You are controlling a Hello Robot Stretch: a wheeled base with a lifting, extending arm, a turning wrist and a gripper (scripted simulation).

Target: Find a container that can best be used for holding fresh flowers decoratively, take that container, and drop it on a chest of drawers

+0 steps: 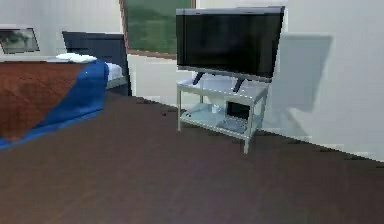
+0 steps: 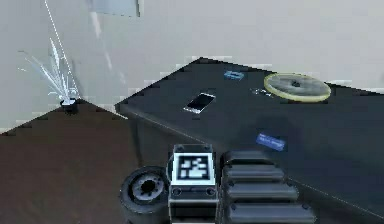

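Soft even light, television (image 1: 230, 42) shadow on wall (image 1: 355, 70)

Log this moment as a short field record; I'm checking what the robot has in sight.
room: bedroom, bed, dark floor
television: on pale stand
dark tabletop: phone, round yellowish disc
beside tabletop, on floor: small pot with pale wispy stems
gripper: at tabletop's near edge; cannot tell whether it holds anything
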